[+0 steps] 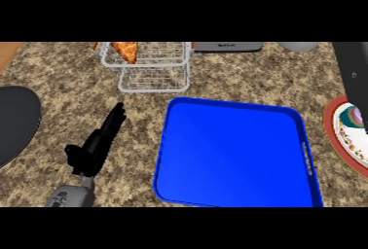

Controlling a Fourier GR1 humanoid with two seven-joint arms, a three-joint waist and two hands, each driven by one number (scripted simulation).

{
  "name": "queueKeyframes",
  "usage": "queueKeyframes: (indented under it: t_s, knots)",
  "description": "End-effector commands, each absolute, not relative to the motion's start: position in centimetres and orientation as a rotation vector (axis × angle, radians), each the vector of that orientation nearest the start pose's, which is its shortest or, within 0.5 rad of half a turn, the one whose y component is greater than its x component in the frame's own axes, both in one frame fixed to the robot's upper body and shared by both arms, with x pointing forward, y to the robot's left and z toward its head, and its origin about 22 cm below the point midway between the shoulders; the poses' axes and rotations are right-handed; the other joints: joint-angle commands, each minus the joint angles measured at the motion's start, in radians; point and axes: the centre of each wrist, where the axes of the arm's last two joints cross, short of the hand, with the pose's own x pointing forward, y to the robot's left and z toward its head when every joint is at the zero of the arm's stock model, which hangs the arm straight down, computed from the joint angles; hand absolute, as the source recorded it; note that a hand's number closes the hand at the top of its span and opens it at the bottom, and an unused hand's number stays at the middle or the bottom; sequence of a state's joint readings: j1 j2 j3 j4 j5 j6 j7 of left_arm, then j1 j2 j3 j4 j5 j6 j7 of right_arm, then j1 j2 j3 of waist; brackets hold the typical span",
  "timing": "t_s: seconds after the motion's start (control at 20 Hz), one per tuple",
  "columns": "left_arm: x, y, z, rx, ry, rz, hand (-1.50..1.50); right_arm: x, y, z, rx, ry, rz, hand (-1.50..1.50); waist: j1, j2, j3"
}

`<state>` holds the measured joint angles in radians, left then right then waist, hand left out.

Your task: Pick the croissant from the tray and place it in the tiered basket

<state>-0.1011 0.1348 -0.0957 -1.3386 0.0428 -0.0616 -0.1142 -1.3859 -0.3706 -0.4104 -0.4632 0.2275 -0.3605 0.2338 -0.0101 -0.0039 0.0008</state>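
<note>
The croissant (124, 50), orange-brown, lies in the upper tier of the wire tiered basket (153, 73) at the back of the counter. The blue tray (233, 153) in the middle holds nothing. My left hand (96, 144) rests on the counter left of the tray, open, with its straight fingers pointing up toward the basket's front left corner and a gap between them and the wire. It holds nothing. My right hand does not show.
A black round pan (10, 121) sits at the left edge. A red-rimmed patterned plate (343, 133) lies right of the tray, partly under a dark grey slab (354, 73) at the right edge. Grey appliances (226, 46) stand behind the basket.
</note>
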Motion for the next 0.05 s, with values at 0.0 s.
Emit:
queueKeyframes:
  t_s: [0.0]
  knots:
    - [25.22,24.79,-2.40,-0.060,-1.518,-0.224,0.00,46.05,-30.34,27.13,-0.457,-1.619,-0.166,-1.50,-0.016,-0.010,0.000]
